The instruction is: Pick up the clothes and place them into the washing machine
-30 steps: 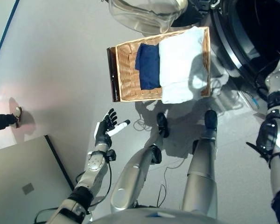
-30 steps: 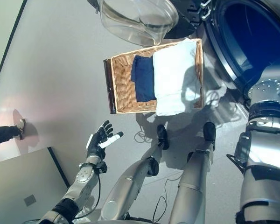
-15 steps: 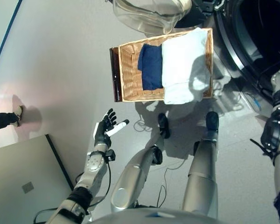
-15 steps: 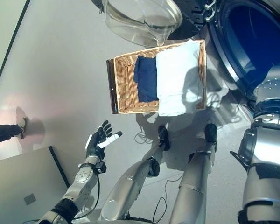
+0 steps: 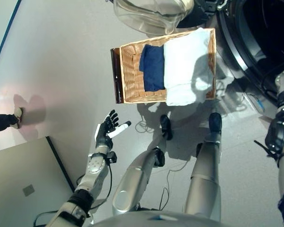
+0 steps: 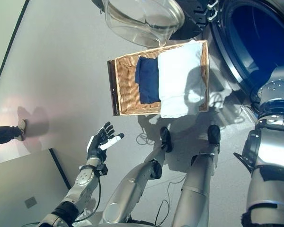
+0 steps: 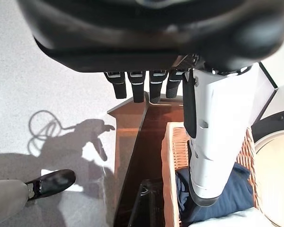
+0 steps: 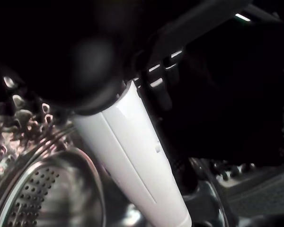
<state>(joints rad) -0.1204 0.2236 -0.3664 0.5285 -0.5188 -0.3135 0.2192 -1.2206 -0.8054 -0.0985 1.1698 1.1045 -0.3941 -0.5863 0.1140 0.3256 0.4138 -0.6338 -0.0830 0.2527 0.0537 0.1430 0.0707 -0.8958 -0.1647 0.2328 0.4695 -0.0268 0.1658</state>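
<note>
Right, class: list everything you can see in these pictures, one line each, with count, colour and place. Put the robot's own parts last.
Basket: one, tan wicker, on a dark brown stand by the washer.
Blue cloth: one, dark blue, in the basket's middle.
White cloth: one, white, in the basket, its near edge hanging over the rim.
Washer door: one, clear glass, open above the basket.
Washer drum: one, perforated steel, around the right hand.
Panel: one, grey, lower left floor.
Person's shoe: one, left edge.
Left hand: open, empty, above the floor.
Right hand: inside the washer, fingers unclear.
</note>
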